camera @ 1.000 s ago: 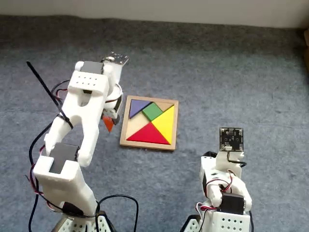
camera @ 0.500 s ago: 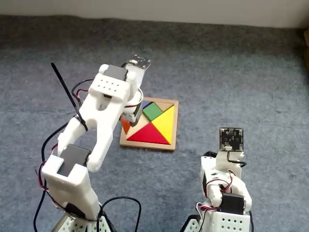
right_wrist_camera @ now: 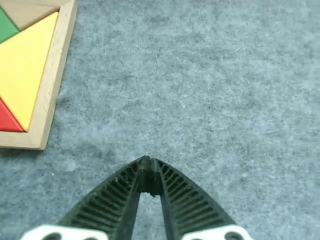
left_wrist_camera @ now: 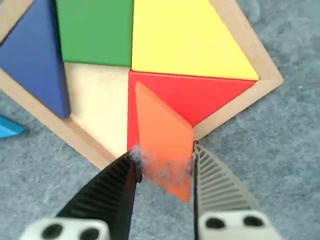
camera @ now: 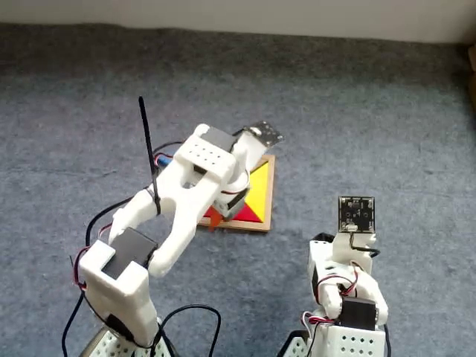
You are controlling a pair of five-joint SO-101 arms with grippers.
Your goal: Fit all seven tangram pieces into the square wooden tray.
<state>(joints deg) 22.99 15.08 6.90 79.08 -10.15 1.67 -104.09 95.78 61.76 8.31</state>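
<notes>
Soft, even light, apparently from overhead, fills the high view. The grey carpet (camera: 387,111) is uniformly lit and darkens only in a band along its far edge, while the white shell of the left arm (camera: 195,160) is bright without glare and throws a short, faint shadow beside the wooden tray (camera: 269,195). In the wrist views the yellow piece (left_wrist_camera: 190,40) and the carpet are bright and flatly lit, and a narrow shadow line runs along one edge of the orange piece (left_wrist_camera: 165,140).

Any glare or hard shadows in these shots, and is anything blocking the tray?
High view: even light, no glare, but the left arm covers most of the tray. Left wrist view: no glare; a grey fuzzy smudge sits over the orange piece by the left gripper. Right wrist view: soft light, no hard shadows on the carpet.
</notes>
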